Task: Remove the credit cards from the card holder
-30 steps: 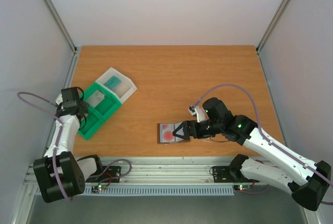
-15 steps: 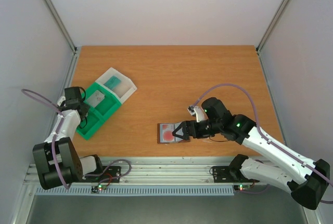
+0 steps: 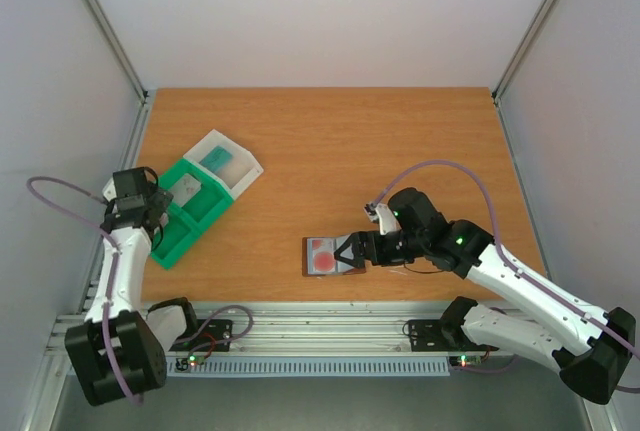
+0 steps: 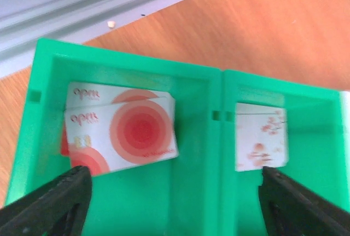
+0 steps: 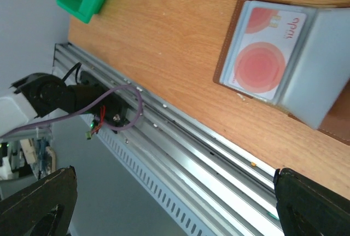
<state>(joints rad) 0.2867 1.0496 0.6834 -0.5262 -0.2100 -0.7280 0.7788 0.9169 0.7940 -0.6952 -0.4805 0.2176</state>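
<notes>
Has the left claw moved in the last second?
Yes. Against the green tray, the left claw has shifted slightly left, toward the left edge of the table.

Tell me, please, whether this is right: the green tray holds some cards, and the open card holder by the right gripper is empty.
Not quite: the card holder is not empty; the right wrist view shows a red-marked credit card in its pocket. The rest stands: the green tray holds cards, and the holder lies open by the right gripper.
</notes>
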